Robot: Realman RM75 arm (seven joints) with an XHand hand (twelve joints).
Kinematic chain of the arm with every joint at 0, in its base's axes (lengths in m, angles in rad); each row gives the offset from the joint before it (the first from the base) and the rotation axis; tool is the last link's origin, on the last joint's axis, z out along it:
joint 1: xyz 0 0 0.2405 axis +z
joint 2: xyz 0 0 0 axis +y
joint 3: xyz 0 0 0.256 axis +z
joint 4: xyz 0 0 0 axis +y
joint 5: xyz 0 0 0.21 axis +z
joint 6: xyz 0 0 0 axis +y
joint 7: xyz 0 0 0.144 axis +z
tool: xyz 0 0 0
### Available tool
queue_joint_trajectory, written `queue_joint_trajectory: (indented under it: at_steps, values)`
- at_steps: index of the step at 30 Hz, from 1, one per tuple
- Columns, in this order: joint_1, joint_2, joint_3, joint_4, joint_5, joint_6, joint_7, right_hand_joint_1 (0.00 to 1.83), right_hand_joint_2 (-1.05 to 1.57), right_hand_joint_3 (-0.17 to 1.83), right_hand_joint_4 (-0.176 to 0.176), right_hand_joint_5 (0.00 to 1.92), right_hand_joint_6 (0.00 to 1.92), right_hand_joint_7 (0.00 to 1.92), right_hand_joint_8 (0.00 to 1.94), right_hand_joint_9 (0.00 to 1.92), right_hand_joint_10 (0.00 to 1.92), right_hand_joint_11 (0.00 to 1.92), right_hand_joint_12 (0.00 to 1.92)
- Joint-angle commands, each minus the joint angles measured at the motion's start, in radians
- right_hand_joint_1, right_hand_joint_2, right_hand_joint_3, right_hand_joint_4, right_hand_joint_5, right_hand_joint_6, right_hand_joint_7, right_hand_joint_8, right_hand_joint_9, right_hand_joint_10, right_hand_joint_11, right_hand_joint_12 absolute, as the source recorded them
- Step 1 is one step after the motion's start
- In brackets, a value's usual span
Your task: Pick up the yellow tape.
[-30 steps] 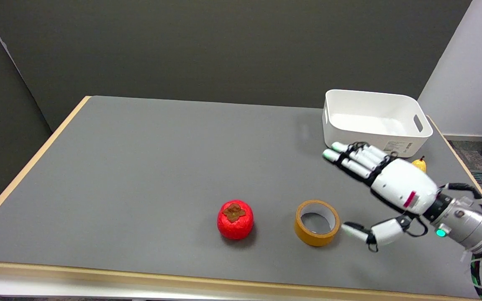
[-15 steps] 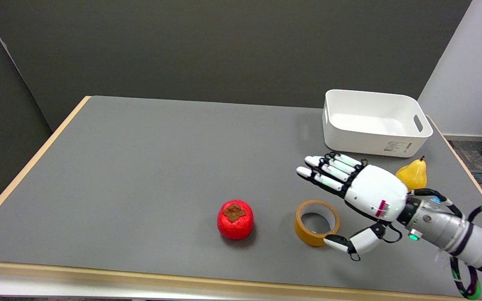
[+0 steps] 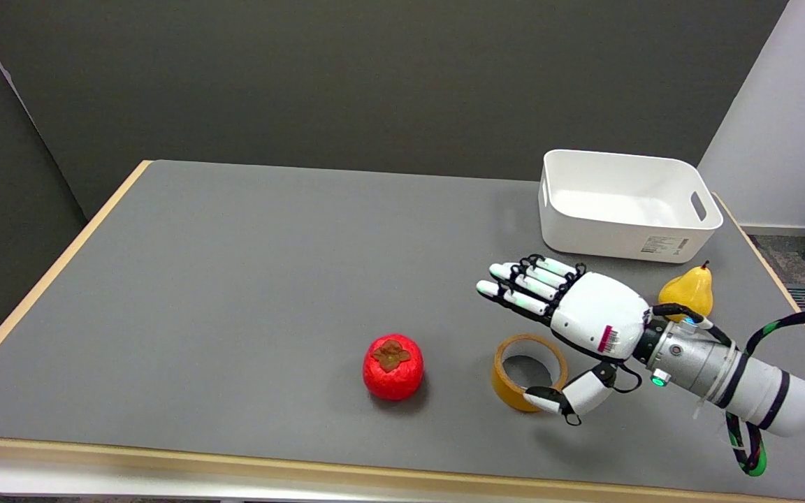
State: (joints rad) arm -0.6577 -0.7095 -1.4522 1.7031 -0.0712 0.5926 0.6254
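- The yellow roll of adhesive tape [image 3: 528, 372] lies flat on the grey table top [image 3: 249, 279], just right of the red ribbed persimmon-shaped fruit [image 3: 393, 366], its round hole facing up.
- My right hand [image 3: 574, 325] covers the roll's right rim; whether my thumb touches it, I cannot tell.
- The roll sits under my spread fingers [image 3: 525, 283], which hold nothing, thumb low at its near-right edge.

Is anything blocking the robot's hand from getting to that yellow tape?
Nothing visible does. The right hand is open right at the yellow tape, thumb at its near rim. The red fruit lies off to the side.
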Motion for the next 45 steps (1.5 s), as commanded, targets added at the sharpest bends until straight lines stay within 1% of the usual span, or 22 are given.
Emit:
queue_joint_trajectory:
  at_steps: [1,6,23,32,34,35,37,39,41,45]
  values:
    - [0.050,0.014,-0.066,-0.028,-0.017,-0.095,0.063,0.41,0.47,0.84,0.050,0.00,0.00,0.00,0.00,0.00,0.35,0.01,1.14]
    - [0.050,0.012,-0.087,-0.042,0.023,-0.087,0.063,0.40,0.47,0.84,0.050,0.00,0.00,0.00,0.00,0.00,0.35,0.01,1.14]
    - [0.043,0.011,-0.122,-0.072,0.062,-0.100,0.063,0.41,0.47,0.86,0.048,0.00,0.00,0.00,0.00,0.00,0.38,0.02,1.15]
    - [0.071,-0.017,-0.141,-0.102,0.064,-0.091,0.063,0.43,0.48,0.87,0.047,0.00,0.00,0.00,0.01,0.00,0.38,0.02,1.16]
    - [0.078,-0.018,-0.148,-0.104,0.064,-0.090,0.060,0.42,0.49,0.91,0.046,0.00,0.00,0.00,0.03,0.00,0.38,0.05,1.06]
    - [0.079,-0.018,-0.150,-0.104,0.064,-0.090,0.060,0.42,0.50,0.92,0.046,0.00,0.01,0.00,0.07,0.00,0.41,0.06,1.05]
    - [0.082,-0.018,-0.152,-0.104,0.064,-0.091,0.059,0.46,0.49,0.90,0.045,0.00,0.05,0.01,0.20,0.02,0.50,0.04,1.16]
    - [0.085,-0.018,-0.154,-0.104,0.064,-0.094,0.059,0.47,0.50,0.92,0.048,0.00,0.08,0.04,0.20,0.04,0.53,0.05,1.17]
    - [0.090,-0.023,-0.155,-0.107,0.064,-0.097,0.057,0.45,0.53,0.96,0.044,0.01,0.11,0.05,0.20,0.03,0.57,0.11,1.06]
    - [0.103,-0.024,-0.166,-0.113,0.064,-0.091,0.056,0.44,0.52,0.95,0.048,0.01,0.12,0.05,0.21,0.04,0.57,0.11,1.09]
